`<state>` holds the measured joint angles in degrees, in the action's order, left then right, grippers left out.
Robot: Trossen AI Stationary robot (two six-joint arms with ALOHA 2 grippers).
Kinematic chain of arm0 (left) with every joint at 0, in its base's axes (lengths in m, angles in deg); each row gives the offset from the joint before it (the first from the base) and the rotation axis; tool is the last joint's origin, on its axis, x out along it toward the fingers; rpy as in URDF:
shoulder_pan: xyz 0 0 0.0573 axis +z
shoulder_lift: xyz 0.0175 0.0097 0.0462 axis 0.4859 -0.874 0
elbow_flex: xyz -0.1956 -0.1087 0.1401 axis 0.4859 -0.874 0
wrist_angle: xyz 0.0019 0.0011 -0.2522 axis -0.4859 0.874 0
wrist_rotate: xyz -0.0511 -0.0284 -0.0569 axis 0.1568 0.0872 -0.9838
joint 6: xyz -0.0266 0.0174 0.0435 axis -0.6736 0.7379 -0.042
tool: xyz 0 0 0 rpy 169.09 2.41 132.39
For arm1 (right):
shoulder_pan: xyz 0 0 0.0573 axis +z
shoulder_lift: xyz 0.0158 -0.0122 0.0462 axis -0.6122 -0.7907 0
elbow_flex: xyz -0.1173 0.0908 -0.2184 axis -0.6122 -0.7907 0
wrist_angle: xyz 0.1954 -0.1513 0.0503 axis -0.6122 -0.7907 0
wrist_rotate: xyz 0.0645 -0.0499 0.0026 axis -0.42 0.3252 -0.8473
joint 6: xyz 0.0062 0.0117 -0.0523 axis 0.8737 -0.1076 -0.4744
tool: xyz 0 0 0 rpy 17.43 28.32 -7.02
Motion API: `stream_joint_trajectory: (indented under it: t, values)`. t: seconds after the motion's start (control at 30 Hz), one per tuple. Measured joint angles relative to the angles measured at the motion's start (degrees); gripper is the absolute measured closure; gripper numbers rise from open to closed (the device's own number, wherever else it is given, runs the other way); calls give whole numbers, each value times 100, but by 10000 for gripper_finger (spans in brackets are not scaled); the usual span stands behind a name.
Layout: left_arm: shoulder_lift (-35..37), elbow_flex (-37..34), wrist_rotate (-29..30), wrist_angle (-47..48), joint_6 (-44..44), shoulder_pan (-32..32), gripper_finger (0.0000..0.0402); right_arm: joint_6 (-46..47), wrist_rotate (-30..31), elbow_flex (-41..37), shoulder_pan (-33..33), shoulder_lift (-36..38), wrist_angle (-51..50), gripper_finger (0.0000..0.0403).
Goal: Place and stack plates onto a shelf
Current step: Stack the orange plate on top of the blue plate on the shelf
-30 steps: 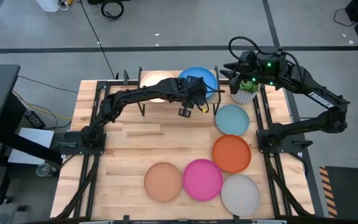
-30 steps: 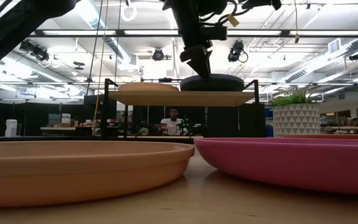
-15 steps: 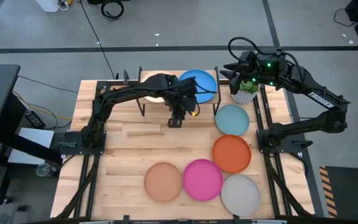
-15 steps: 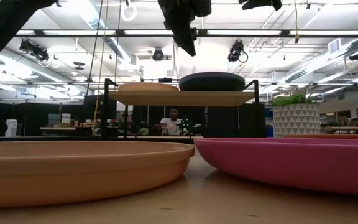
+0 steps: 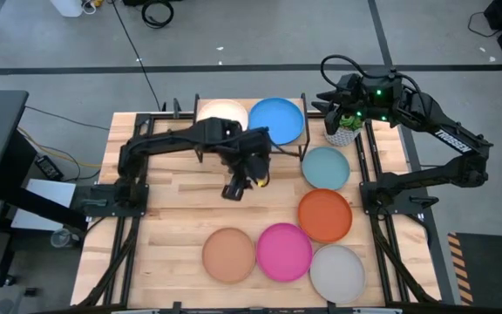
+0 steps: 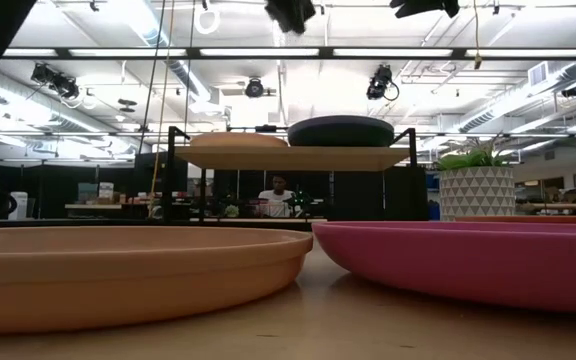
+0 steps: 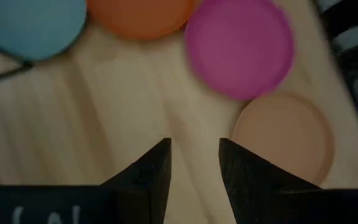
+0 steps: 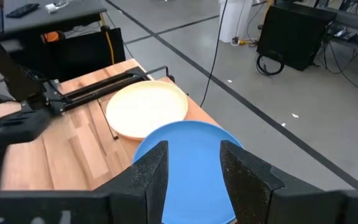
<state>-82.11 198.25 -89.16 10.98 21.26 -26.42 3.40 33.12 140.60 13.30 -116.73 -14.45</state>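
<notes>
While our left tool (image 5: pixel 234 189) hangs empty, fingers apart, over the wooden surface (image 5: pixel 181 209), the round bright blue plate (image 5: pixel 276 119) rests on the light-wood shelf (image 6: pixel 293 157) beside the cream-white plate (image 5: pixel 222 112); our right tool (image 8: pixel 189 163), fingers apart, hovers above

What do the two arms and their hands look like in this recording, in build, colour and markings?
Both are dark, slim, jointed arms. The right arm carries white lettering on one link, green lights near the wrist and a black cable looping above it. The left hand shows a yellow spot beside it; its fingers are black, wedge-shaped. The right hand matches.
</notes>
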Motion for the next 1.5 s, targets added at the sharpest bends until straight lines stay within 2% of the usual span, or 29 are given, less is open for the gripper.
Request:
stream_joint_trajectory:
  t: [0.23, 0.37, 0.53, 0.7, 0.93, 1.1, 1.23, 1.5]
  values:
    - [505, -1348, -67, -869, -661, -282, 260, -59, -106, 0, 7, 0, -33, 251]
    - [971, -2269, -44, -1488, -1191, -437, 260, -63, -595, 0, 7, -53, -378, 251]
    - [1620, -3227, 286, -1965, -1846, -646, 260, 73, -1333, 0, 97, -214, -1341, 251]
    - [2332, -4037, 748, -2563, -2478, -700, 260, 95, -1751, -64, 521, -370, -2062, 251]
    - [3296, -5128, 1426, -3465, -3118, -686, 260, -216, -1850, -751, 1379, -541, -1966, 251]
    - [3864, -5473, 1934, -3535, -3374, -623, 260, -499, -1926, -1012, 1974, -1028, -1918, 251]
    - [4305, -5528, 2259, -3553, -3483, -580, 260, -1097, -1917, -1012, 2286, -1652, -2046, 251]
    - [5129, -5520, 2583, -3547, -3678, -534, 260, -2160, -1509, -1012, 2446, -2783, -2150, 221]
